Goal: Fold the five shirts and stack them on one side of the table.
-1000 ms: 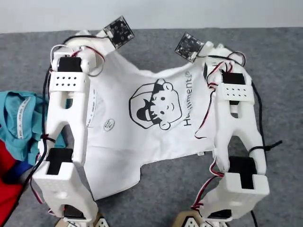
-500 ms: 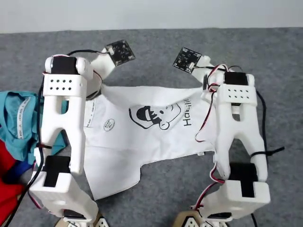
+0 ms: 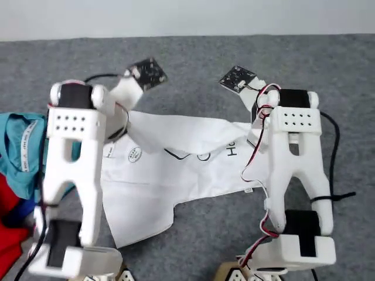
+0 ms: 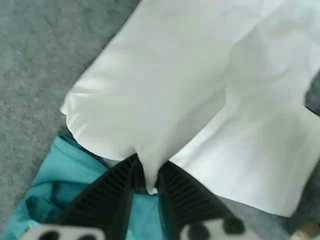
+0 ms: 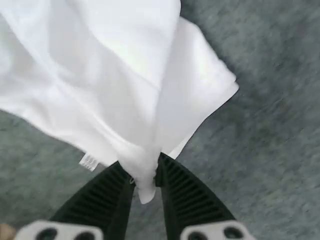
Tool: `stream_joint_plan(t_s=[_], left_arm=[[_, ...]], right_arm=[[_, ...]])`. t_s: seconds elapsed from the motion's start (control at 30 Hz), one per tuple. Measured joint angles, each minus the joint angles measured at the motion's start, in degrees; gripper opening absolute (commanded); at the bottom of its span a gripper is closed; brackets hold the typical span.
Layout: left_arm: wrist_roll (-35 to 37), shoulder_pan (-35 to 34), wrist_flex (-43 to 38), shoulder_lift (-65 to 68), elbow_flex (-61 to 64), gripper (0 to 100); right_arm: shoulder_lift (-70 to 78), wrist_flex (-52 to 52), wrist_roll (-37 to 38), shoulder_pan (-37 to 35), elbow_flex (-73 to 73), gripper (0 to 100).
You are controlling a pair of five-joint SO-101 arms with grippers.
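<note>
A white shirt [image 3: 176, 172] with a black cartoon print lies spread on the grey table between the two arms. Its far edge is folded over toward the near side and covers most of the print. The left arm [image 3: 73, 152] stands over the shirt's left side and the right arm [image 3: 293, 146] over its right side. My left gripper [image 4: 147, 182] is shut on a pinch of the white shirt [image 4: 175, 85], with teal cloth [image 4: 70, 185] below it. My right gripper [image 5: 145, 180] is shut on the other corner of the white shirt [image 5: 100, 75].
A teal shirt [image 3: 20, 152] lies crumpled at the table's left edge, with red cloth [image 3: 9, 237] and a bit of blue cloth [image 3: 20, 211] nearer the front. Bare grey table [image 3: 234, 234] lies in front of and behind the white shirt.
Both arms have drawn back toward the near side, pulling the shirt's far edge with them. The fold now hides most of the print, which was in full view a second ago.
</note>
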Motion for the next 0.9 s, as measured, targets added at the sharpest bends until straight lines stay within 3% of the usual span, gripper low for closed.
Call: stream_joint_plan(t_s=[0.57, 0.9], left_arm=[[1.1, 0.8, 0.0, -31.1, 41.1, 0], [1.2, 0.8, 0.0, -39.2, 47.3, 0]], right_arm=[[0.5, -2.6, -0.2, 2.0, 3.4, 1.0], [0.5, -1.1, 4.1, 4.1, 3.5, 1.0]])
